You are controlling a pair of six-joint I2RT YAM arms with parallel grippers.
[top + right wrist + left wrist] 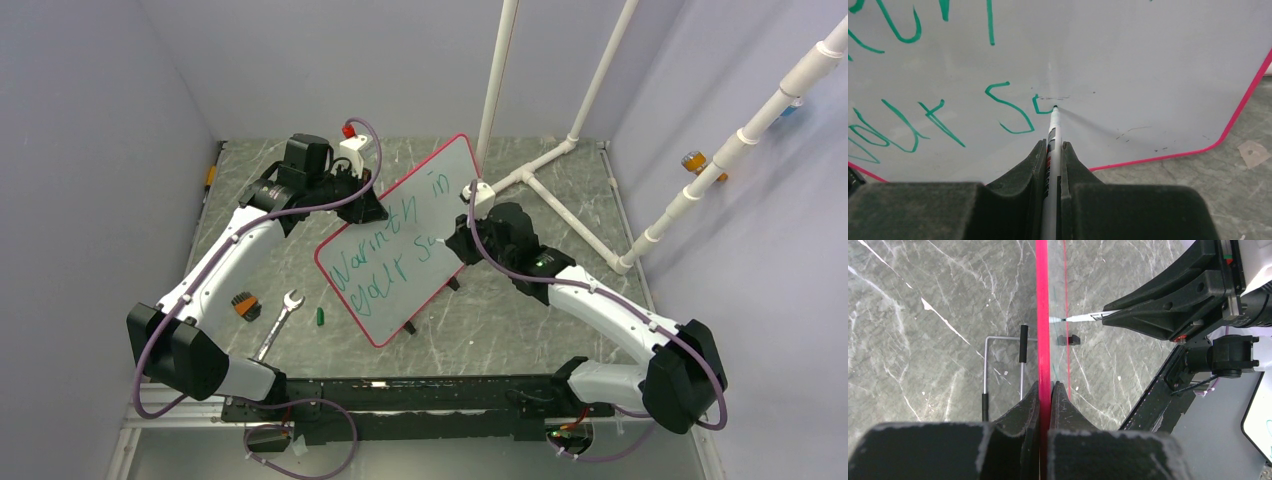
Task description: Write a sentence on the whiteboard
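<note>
Step in hand: lettering the second line of the sentence (372, 247). The whiteboard (453, 163) stands tilted at mid-bench (520, 310), its far-left rim clamped in the left gripper (1046, 387). The right gripper (1053, 145) is clamped on the marker (1054, 122), whose tip touches the board just right of the "S". Next move: finish this letter, keeping steady contact.

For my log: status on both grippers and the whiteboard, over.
Left gripper shut on whiteboard rim. Right gripper shut on marker, tip on board. Sentence mid second line. Nothing blocking.

Whiteboard (400, 240) walls off mid-table
Wrench (278, 325) and green cap (320, 316) lie left of it, white pipe frame (575, 220) behind; bare tabletop (520, 330) near right.
</note>
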